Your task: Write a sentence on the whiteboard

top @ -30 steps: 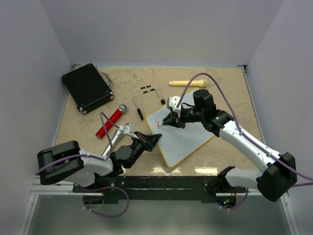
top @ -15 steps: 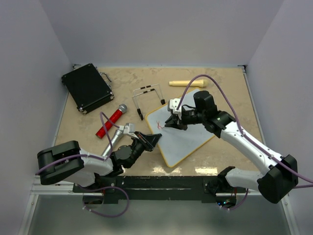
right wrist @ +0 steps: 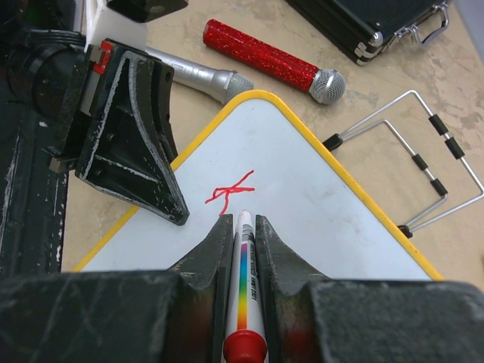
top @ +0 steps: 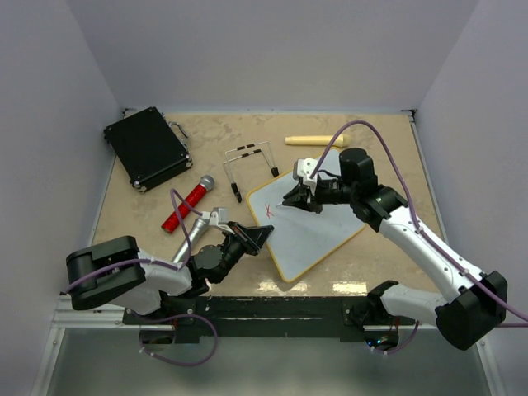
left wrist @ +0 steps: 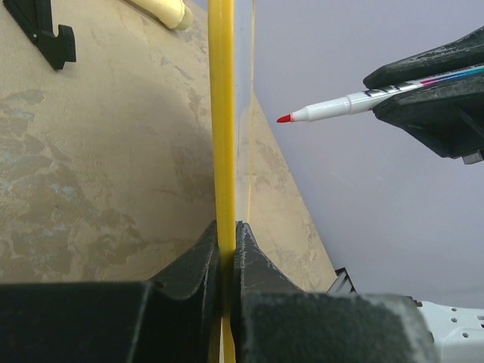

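Note:
The whiteboard, white with a yellow frame, lies tilted on the table. My left gripper is shut on its near-left edge; in the left wrist view the jaws pinch the yellow frame edge-on. My right gripper is shut on a white marker with a rainbow stripe. Of the sentence, only one red K-like mark shows, near the board's left corner. The marker's red tip hangs a little off the board, just right of the mark.
A black case sits at the far left. A red microphone and a silver one lie left of the board. A wire stand and a cream cylinder lie behind it.
My right gripper has drawn the marker slightly right and back from the red mark. The left gripper holds the board edge as before.

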Available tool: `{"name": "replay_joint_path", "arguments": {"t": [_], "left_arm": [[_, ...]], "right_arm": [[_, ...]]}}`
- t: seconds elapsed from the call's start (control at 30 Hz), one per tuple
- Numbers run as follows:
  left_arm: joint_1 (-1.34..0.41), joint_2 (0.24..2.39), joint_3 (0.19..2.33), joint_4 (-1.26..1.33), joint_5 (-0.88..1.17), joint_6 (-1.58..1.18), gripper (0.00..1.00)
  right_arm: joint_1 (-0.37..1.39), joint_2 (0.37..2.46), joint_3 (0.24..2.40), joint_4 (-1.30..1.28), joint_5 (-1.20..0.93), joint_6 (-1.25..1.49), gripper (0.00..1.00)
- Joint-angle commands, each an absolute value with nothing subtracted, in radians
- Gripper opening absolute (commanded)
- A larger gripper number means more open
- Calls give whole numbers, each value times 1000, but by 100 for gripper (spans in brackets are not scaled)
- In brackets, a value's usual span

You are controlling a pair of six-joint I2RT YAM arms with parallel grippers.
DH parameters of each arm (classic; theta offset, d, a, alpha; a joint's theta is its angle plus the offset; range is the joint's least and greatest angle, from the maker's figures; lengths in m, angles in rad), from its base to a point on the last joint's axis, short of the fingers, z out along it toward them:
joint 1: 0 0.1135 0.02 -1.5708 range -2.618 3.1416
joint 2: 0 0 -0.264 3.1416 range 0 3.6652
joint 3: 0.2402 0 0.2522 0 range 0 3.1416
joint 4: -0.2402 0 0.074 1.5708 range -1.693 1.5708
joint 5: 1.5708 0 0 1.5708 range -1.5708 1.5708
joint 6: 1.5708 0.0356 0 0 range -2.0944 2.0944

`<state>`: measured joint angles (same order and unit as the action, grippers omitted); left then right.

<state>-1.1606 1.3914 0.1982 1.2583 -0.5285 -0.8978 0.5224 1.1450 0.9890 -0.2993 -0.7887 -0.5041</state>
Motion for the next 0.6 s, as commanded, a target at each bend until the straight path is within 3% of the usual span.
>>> {"name": "replay_joint_path", "arguments": {"t": [0.0, 0.57], "left_arm": [[-1163, 1390, 193, 1362, -508, -851, 0], [-1163, 1391, 192, 1358, -515, -851, 0]], "right_arm": [[519, 1147, 988, -247, -868, -477, 0], [511, 1135, 928, -195, -874, -454, 0]]}}
